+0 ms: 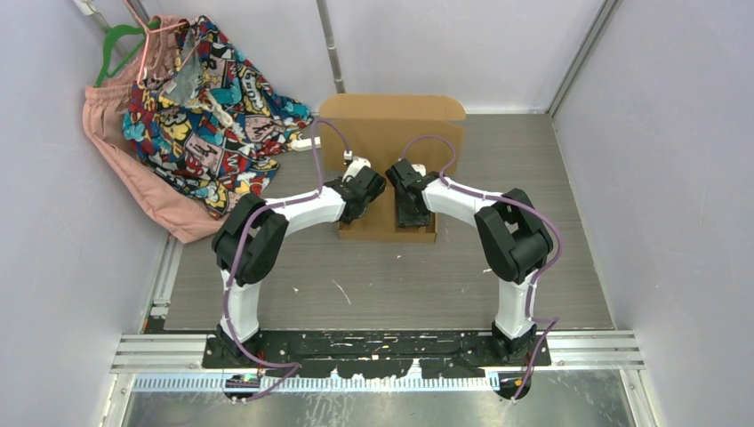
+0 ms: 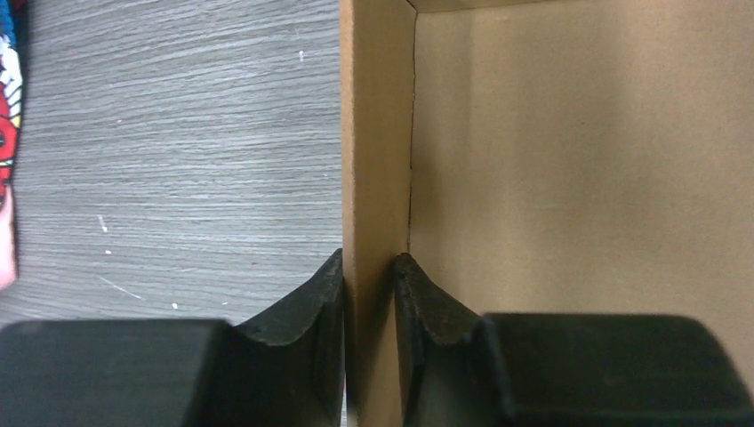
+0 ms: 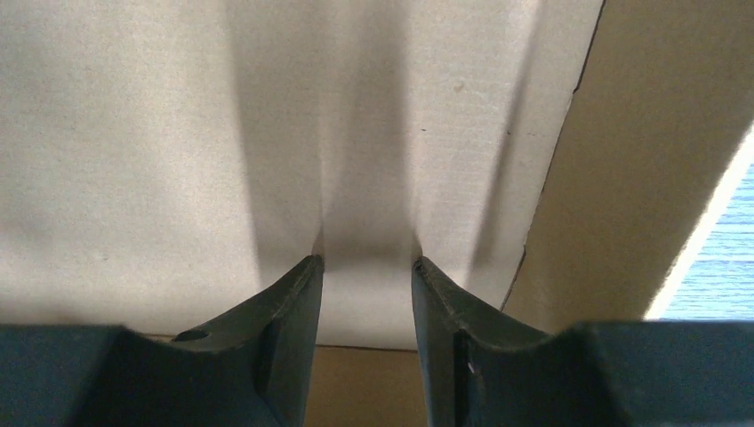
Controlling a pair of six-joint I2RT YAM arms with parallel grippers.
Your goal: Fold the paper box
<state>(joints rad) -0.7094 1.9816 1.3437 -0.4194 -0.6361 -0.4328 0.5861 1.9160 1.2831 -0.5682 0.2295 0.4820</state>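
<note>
The paper box (image 1: 391, 120) is brown cardboard and stands on the table between the two arms, with its rear flap upright. My left gripper (image 1: 358, 181) is at the box's left side. In the left wrist view it (image 2: 369, 262) is slightly open around the upright left side wall (image 2: 375, 133), one finger outside and one inside over the box floor (image 2: 578, 178). My right gripper (image 1: 407, 194) reaches into the box. In the right wrist view it (image 3: 366, 262) is open, its tips against a pale cardboard panel (image 3: 178, 133), with nothing between the fingers. More brown cardboard (image 3: 640, 160) shows on the right.
A colourful patterned cloth (image 1: 204, 98) and a pink garment (image 1: 133, 178) on a green hanger (image 1: 120, 40) lie at the back left. White walls close in the grey wood-grain table (image 1: 373, 285) on three sides.
</note>
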